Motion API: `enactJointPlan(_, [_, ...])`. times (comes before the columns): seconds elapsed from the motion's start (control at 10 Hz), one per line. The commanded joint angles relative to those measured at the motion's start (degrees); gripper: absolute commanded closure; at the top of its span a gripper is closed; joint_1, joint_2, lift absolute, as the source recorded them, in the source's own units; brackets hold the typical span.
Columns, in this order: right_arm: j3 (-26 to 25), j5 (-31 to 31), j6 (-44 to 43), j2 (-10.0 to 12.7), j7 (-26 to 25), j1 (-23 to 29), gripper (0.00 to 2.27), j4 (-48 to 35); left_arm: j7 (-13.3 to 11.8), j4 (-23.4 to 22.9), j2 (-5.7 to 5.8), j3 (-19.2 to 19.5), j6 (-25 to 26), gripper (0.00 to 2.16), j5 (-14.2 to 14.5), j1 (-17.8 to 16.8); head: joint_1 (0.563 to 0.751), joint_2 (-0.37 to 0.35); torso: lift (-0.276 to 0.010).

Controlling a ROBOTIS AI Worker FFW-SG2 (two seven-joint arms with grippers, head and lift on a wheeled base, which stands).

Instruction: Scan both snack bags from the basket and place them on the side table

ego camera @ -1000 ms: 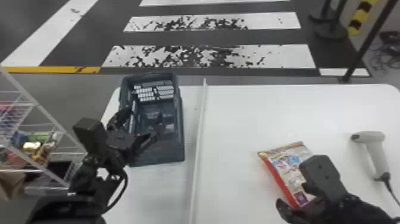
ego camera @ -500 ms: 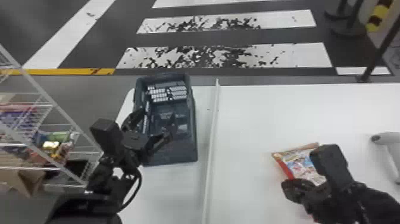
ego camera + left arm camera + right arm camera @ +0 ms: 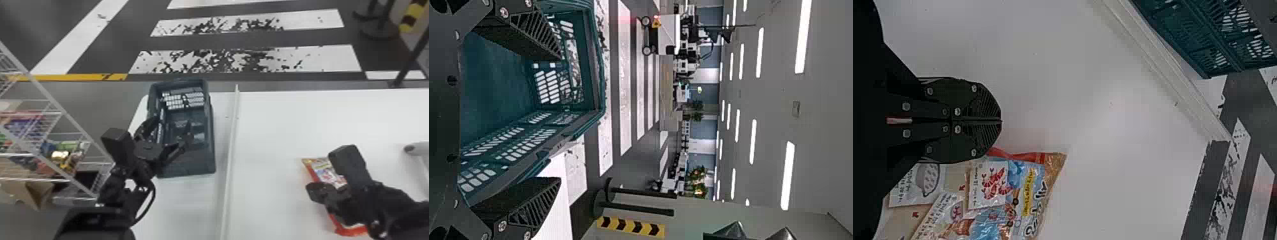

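left gripper wide open, empty, at basket, probably so it can reach in; right gripper closed on nothing by snack bag lying on table, presumably kept near scanner for scanning.

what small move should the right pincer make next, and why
I'd probably open the right pincer next. Its fingers are pressed together, while the snack bag lies on the table, off to one side of where the fingertips meet, so it likely can't be gripped until they part.
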Motion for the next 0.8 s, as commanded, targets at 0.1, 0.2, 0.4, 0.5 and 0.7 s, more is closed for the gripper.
enactJointPlan(0.1, [0.1, 1.6, -0.3, 0.3, -0.3, -3.3, 2.25, 4.1, 0.0, 0.0, 0.06, 0.3, 0.0, 0.15, 0.0, 0.1, 0.695, 0.175, -0.075])
enactJointPlan(0.2, [0.0, 2.0, -0.3, 0.3, -0.3, -4.0, 2.25, 4.8, 0.0, 0.0, 0.06, 0.3, 0.0, 0.15, 0.0, 0.1, 0.695, 0.169, -0.075])
enactJointPlan(0.4, [-0.4, 1.6, -0.1, 0.2, 0.8, -3.2, 2.25, 3.8, 0.0, 0.1, 0.06, 0.4, 0.0, 0.15, 0.2, 0.1, 0.695, 0.162, -0.075])
enactJointPlan(0.5, [-0.6, 0.4, 0.1, 0.2, 1.1, -2.1, 2.25, 1.2, 0.0, 0.2, 0.06, 0.4, 0.0, 0.15, 0.2, 0.0, 0.695, 0.165, -0.075])
enactJointPlan(0.7, [-2.8, -1.4, 3.8, 0.2, 2.2, -0.4, 2.25, -6.2, 0.0, 0.2, -0.03, 0.4, 0.0, 0.15, 0.1, 0.1, 0.695, 0.178, -0.075])
